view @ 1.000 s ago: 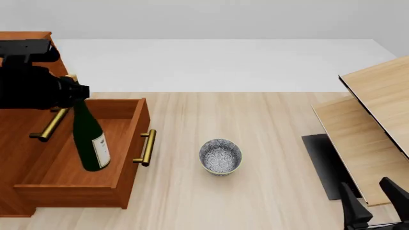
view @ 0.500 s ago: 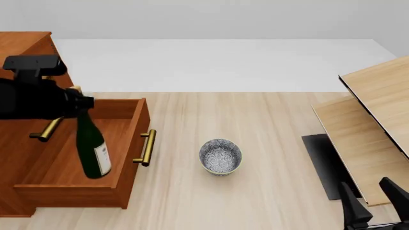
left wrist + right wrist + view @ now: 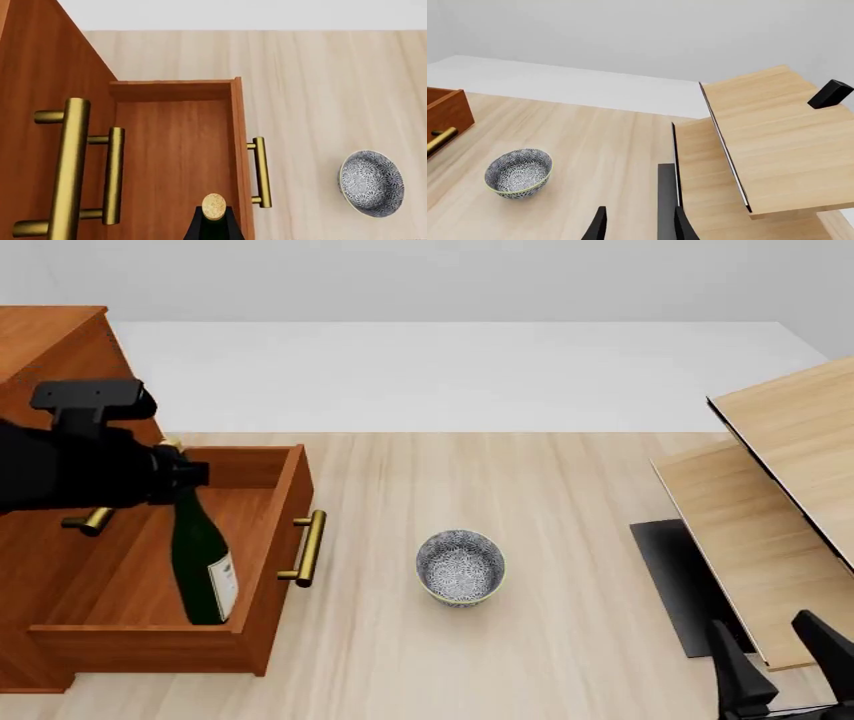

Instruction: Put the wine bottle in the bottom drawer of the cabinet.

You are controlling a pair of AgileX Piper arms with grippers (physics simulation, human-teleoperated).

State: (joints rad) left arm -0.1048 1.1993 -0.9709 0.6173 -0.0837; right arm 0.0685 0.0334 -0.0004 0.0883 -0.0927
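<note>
Gripping the wine bottle (image 3: 203,560) by its neck just under the cork, my left jaws (image 3: 171,476) are pinched on it and hang it nearly upright over the open bottom drawer (image 3: 254,625). In my left wrist view I look straight down the glass: the tan cork sits right below me, so the bottle's long axis runs away from my jaws toward the drawer floor, tilted only a little. In the front view its base looks to be down inside the drawer box, close to the front panel, whose brass handle (image 3: 307,548) faces the bowl; whether the base already touches the wood I cannot tell. That is what the next move turns on, I judge: a short drop along the bottle's own axis, keeping clear of the front panel beside it.

My right jaws (image 3: 637,225) stand spread, holding nothing, low at the near right corner and well apart from the drawer, so the left arm is plainly the nearer one.

The cabinet (image 3: 54,340) rises at the left, with the upper drawers' handles (image 3: 70,165) above the open box. A speckled grey bowl (image 3: 461,566) sits on the pale wooden worktop (image 3: 561,510) near the drawer front, and a light-wood shelf unit (image 3: 787,470) stands at the right. Behind is plain grey-white wall.
</note>
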